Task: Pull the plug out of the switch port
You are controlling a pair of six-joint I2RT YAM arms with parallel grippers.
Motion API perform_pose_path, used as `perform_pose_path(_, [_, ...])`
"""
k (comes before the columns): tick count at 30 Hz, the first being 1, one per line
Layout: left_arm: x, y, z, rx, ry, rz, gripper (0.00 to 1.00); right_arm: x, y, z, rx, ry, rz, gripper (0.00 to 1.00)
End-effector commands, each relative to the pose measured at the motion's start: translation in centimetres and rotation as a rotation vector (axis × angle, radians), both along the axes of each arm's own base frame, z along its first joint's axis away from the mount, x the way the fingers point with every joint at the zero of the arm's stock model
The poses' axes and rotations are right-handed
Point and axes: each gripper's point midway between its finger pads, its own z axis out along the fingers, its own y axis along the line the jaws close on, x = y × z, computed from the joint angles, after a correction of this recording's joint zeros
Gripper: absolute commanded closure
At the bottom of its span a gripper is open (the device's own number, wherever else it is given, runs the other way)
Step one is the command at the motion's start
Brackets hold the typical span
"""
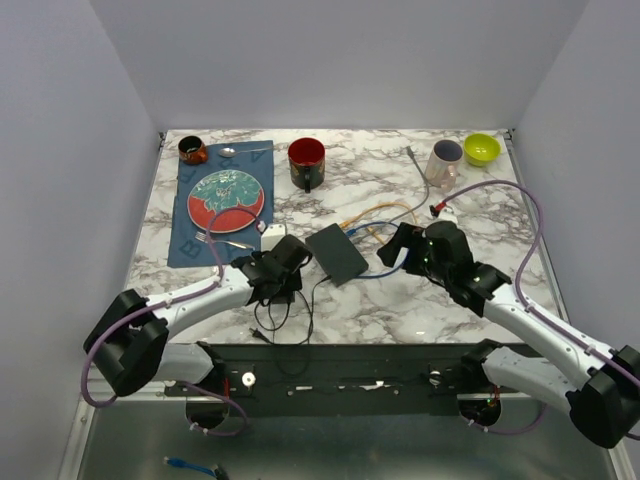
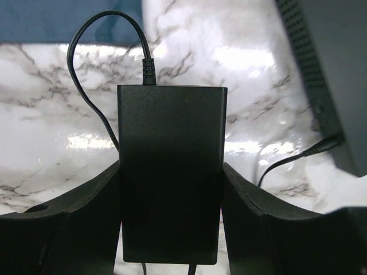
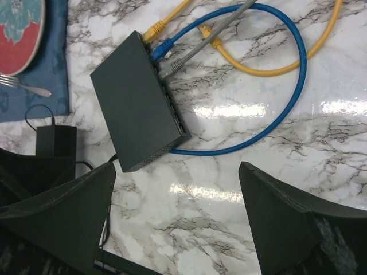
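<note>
Black power brick is clamped between the left gripper jaws. The right gripper hangs wide open and empty, near the switch. Its plugs (yellow, blue, grey) are all seated. Pinch one plug's body, not its lead, then pull straight out.

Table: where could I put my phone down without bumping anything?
Bare marble lies between the red mug and pink mug, and along the near edge in front of the black box. The centre is crowded with cables; the placemat fills the left.
</note>
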Motion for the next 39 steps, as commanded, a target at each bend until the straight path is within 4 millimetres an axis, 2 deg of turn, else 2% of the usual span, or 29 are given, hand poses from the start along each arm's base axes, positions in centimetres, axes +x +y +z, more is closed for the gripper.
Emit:
perform_pose_path(1, [4.7,-1.6,3.3,-0.012,-0.108,0.066,0.96,0.8,1.2,-0.8,0.008,0.019,0.02,0.03])
perform_pose_path(3, [5.4,-1.2,3.2,0.007,-0.093,0.074,0.82,1.1,1.3,-0.9,0.0,0.024,0.021,0.03])
perform_pose_path(4, [5.9,-1.4,3.4,0.007,-0.089,0.077,0.53,1.2,1.5,-1.1,-0.005,0.03,0.027,0.04])
perform_pose_path(7, [6.2,-1.0,4.5,0.007,-0.112,0.102,0.02,1.3,1.5,-1.1,-0.015,0.027,0.028,0.04])
perform_pose_path(16, [6.1,0.3,8.9,-0.045,-0.22,0.157,0.01,2.4,2.1,-1.4,-0.04,0.044,0.037,0.04])
perform_pose_path(18, [6.1,-0.4,9.7,-0.097,-0.233,0.148,0.04,3.2,2.7,-1.3,-0.046,0.046,0.039,0.08])
perform_pose_path(19, [6.1,-1.0,9.9,-0.127,-0.236,0.133,0.24,3.5,2.8,-1.4,-0.049,0.046,0.036,0.12])
perform_pose_path(20, [6.4,-2.1,10.2,-0.185,-0.247,0.124,0.35,3.8,2.9,-1.7,-0.057,0.053,0.031,0.22])
perform_pose_path(21, [6.0,-3.2,10.1,-0.218,-0.236,0.1,0.47,4.6,3.2,-0.9,-0.051,0.041,0.019,0.3])
perform_pose_path(22, [5.9,-3.9,9.6,-0.223,-0.223,0.092,0.75,5.0,3.4,-1.9,-0.068,0.064,0.015,0.36])
perform_pose_path(23, [5.8,-4.6,9.5,-0.232,-0.219,0.086,0.88,5.4,3.6,-1.8,-0.069,0.065,0.011,0.47])
perform_pose_path(24, [5.3,-5.6,9.3,-0.239,-0.209,0.077,0.99,5.7,3.6,-2.1,-0.078,0.069,-0.002,0.51])
perform_pose_path(25, [5.3,-6.3,8.7,-0.226,-0.201,0.078,1.0,6.2,3.9,-2.7,-0.087,0.086,-0.005,0.58])
perform_pose_path(26, [5.2,-6.8,8.4,-0.223,-0.194,0.076,1.0,6.6,4.0,-2.9,-0.092,0.09,-0.008,0.71])
perform_pose_path(28, [5.1,-7.7,7.3,-0.206,-0.179,0.092,1.0,7.3,4.4,-3.2,-0.101,0.101,-0.012,0.8])
perform_pose_path(29, [5.1,-8.0,6.7,-0.198,-0.16,0.093,1.0,7.4,4.6,-4.6,-0.121,0.133,-0.007,0.85])
perform_pose_path(31, [5.4,-8.6,6.3,-0.194,-0.136,0.106,1.0,7.7,4.8,-5.5,-0.139,0.158,-0.009,0.86])
perform_pose_path(32, [5.4,-8.8,5.1,-0.169,-0.105,0.107,1.0,8.0,5.0,-5.8,-0.144,0.167,-0.011,0.86])
perform_pose_path(33, [5.2,-8.8,4.6,-0.155,-0.085,0.108,1.0,7.9,4.8,-7.0,-0.169,0.198,-0.016,0.86])
perform_pose_path(34, [5.2,-9.1,3.9,-0.142,-0.066,0.106,1.0,7.9,4.8,-7.5,-0.175,0.211,-0.016,0.86])
perform_pose_path(39, [4.8,-8.7,2.2,-0.106,-0.021,0.126,1.0,7.6,4.7,-9.2,-0.201,0.254,-0.014,0.87])
